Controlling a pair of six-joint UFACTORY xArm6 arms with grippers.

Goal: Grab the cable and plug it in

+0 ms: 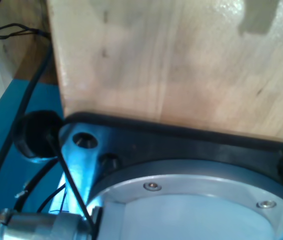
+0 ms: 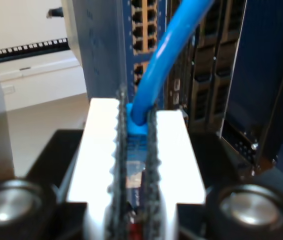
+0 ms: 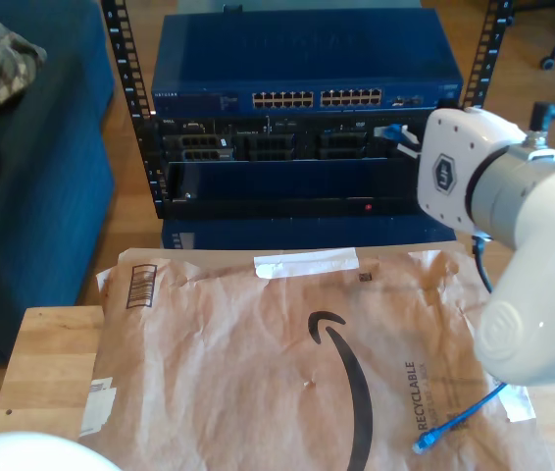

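Pinched between my second end effector (image 2: 135,150) fingers: the cable (image 2: 156,65); first's opening untellable.

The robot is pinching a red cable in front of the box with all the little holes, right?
Nearly. The cable is bright blue, not red, as the second wrist view shows. My second tool is shut on its plug end, in front of the rack switch with its rows of ports.

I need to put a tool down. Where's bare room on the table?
The brown paper mailer is bare across its middle, from the white tape strip down past the printed arrow. Crowded: the exterior view's right, where the arm and the cable end lie.
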